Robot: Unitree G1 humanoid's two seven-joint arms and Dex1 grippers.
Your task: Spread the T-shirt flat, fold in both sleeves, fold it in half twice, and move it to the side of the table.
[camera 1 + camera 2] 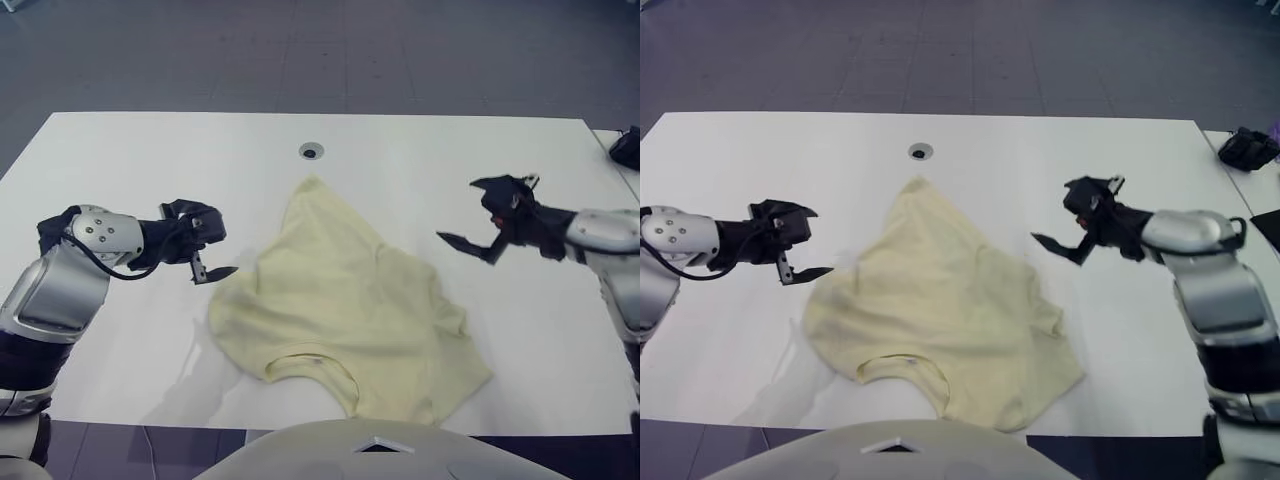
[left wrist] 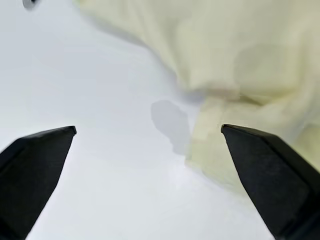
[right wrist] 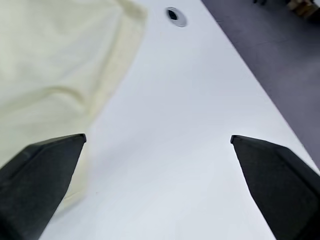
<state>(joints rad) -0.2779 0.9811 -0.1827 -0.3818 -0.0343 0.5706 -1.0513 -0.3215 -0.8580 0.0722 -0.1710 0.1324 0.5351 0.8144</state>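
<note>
The pale yellow T-shirt (image 1: 345,300) was seen crumpled on the white table (image 1: 120,150), at its middle and reaching to the near edge, with the neckline turned toward the robot. The sleeves could not be made out among the folds, and part of the cloth was doubled under itself. A small dark object (image 1: 1248,148) lay at the far right beyond the table's corner; what it was could not be told. A round cable hole (image 1: 312,151) was set into the table just beyond the shirt's far tip.

The left gripper (image 2: 149,129) was held low just beside the shirt's left edge, its fingers spread wide with nothing between them but bare table and the cloth's rim; contact with the cloth could not be judged. The right gripper (image 3: 158,136) was held over bare table to the right of the shirt, apart from it, its fingers likewise parted wide and nothing gripped.
</note>
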